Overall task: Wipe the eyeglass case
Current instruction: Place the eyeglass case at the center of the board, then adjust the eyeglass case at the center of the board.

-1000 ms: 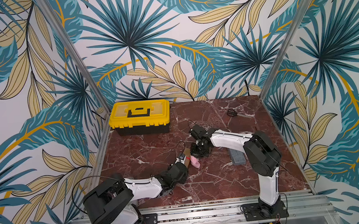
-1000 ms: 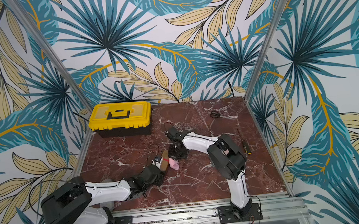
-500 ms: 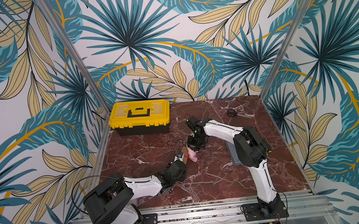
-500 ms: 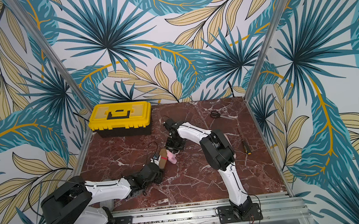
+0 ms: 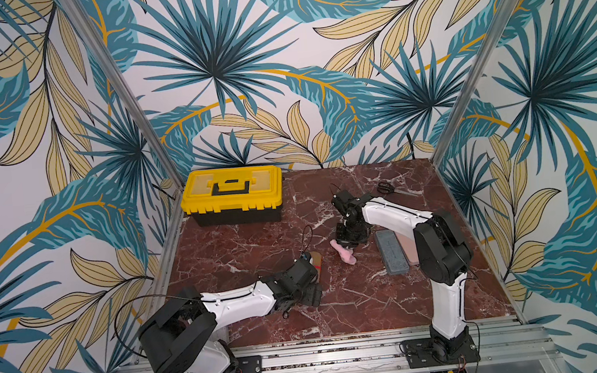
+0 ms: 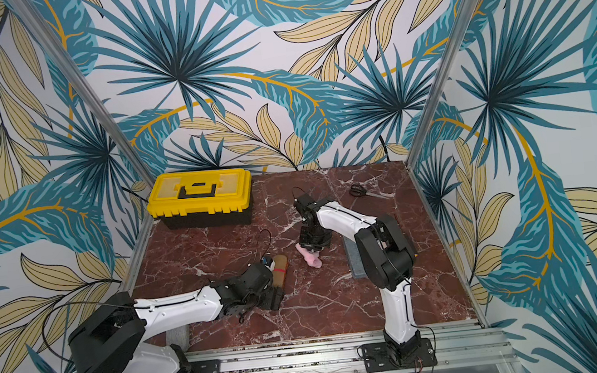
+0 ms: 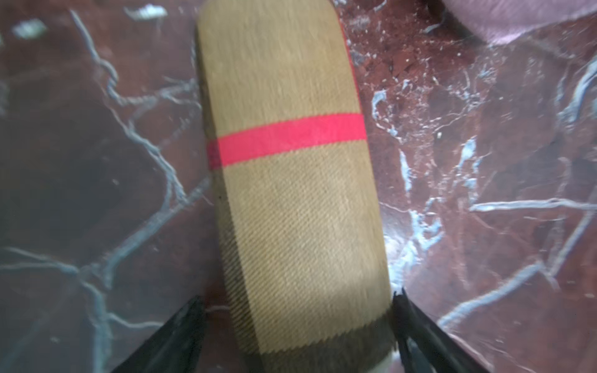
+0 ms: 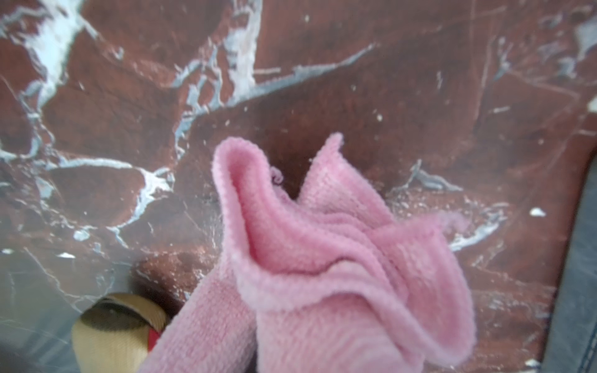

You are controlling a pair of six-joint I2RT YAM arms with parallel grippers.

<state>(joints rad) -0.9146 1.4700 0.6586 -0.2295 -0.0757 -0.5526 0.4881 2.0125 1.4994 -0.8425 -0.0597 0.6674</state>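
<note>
Eyeglass case (image 7: pixel 290 200) between parted left fingers (image 7: pixel 171 342)

case (image 7: pixel 290 210): tan twill weave, one red band, dark brown end; cloth (image 8: pixel 323 274): pink; bench (image 5: pixel 243 245): red-brown marble, white veins; toolbox (image 5: pixel 231 186): yellow lid, black base; pouch (image 5: pixel 391 251): grey; walls (image 5: pixel 274 29): teal and tan leaves on white

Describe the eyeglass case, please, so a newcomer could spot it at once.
From the yellow toolbox at the back of the red marble table, look toward the front, to the left gripper. The eyeglass case lies there: tan woven fabric, rounded end, one red band, unlike the pink cloth and flat grey pouch nearby.
</note>
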